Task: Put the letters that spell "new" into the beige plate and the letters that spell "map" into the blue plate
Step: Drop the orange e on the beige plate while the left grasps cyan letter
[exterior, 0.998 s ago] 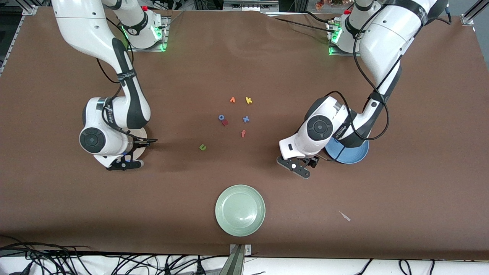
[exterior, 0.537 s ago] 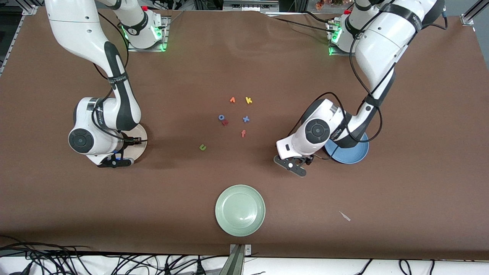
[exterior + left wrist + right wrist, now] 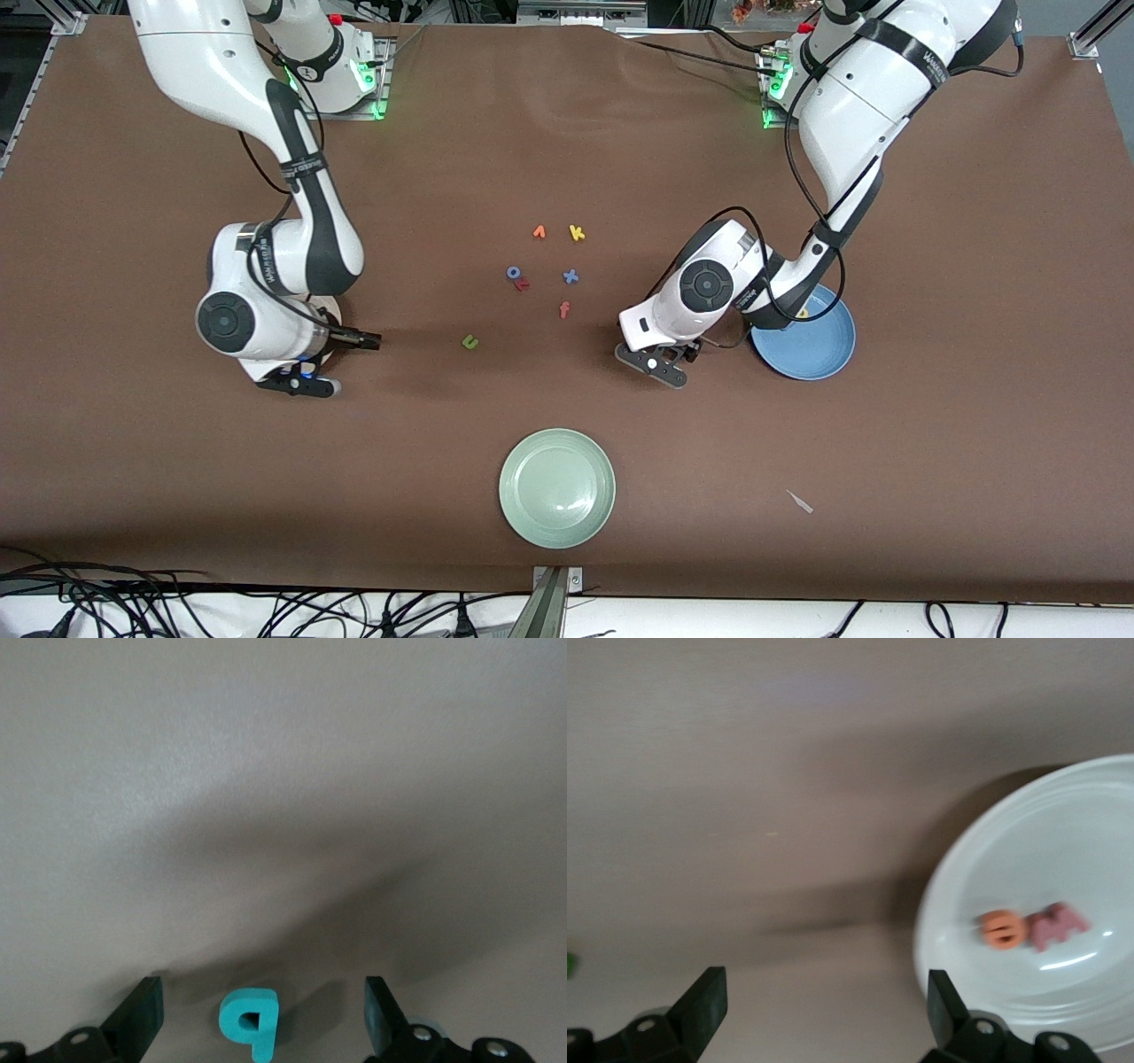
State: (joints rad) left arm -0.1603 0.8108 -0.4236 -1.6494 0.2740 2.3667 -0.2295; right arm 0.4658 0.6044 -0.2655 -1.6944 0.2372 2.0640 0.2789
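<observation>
Left hand [image 3: 257, 1014] moved toward centre, open, teal p [image 3: 250, 1022] lying between its fingers

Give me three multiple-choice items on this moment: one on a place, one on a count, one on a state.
1. The teal p lies:
A. on the table between the left pincer's fingers
B. in the blue plate
C. in the green plate

2. Letters in the beige plate:
A. none
B. two
C. three

3. The right pincer is:
A. shut on a letter
B. open, empty
C. shut, empty

Key: 1 A, the left wrist view shows it there. 2 B, an orange e and a pink w. 3 B, its fingers stand apart.
</observation>
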